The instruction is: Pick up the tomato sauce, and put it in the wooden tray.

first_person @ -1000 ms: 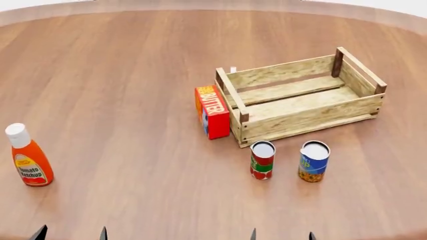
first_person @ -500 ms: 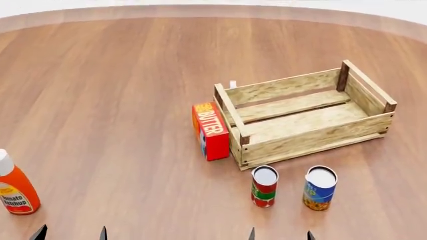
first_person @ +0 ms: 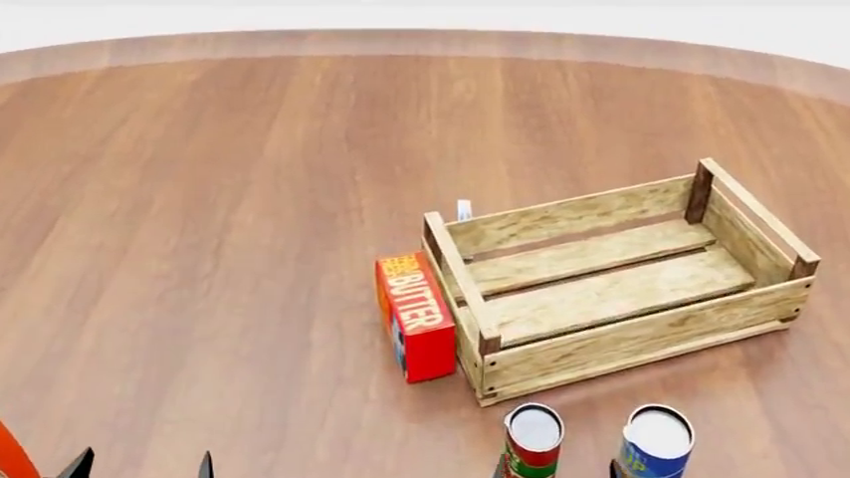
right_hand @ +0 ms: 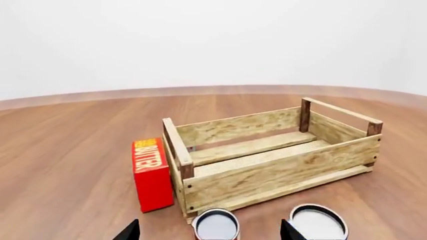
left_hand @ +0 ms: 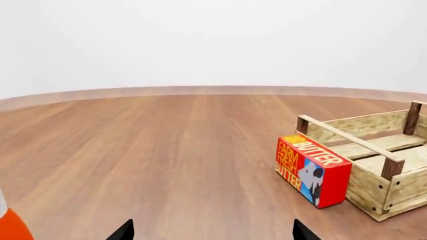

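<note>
— Plain white walls stood behind a round wooden worktop point(first_person: 199, 199). What lay on it?

— The wooden tray point(first_person: 614, 289) sat right of the middle, open side up and turned a little askew, with nothing in it. A red butter box point(first_person: 414, 317) stood on edge just beside its left end, very close or touching; I could not tell which.

— And the tomato sauce?

— The tomato sauce point(first_person: 532, 446) stood upright near the worktop's near edge, just in front of the tray's front slats and apart from them. Its white top with a dark rim showed, and a bit of the red and green label. A blue can point(first_person: 655, 445) stood to its right, close but not touching.

— Anything else?

— An orange ketchup bottle point(first_person: 14, 456) barely showed near the near left edge.

— The grippers?

— Only dark fingertips showed. The left gripper point(left_hand: 211, 231) had its two tips spread wide, with nothing between them. The right gripper point(right_hand: 210, 230) was likewise spread, with the sauce can's top showing between its tips in the right wrist view, untouched.
</note>
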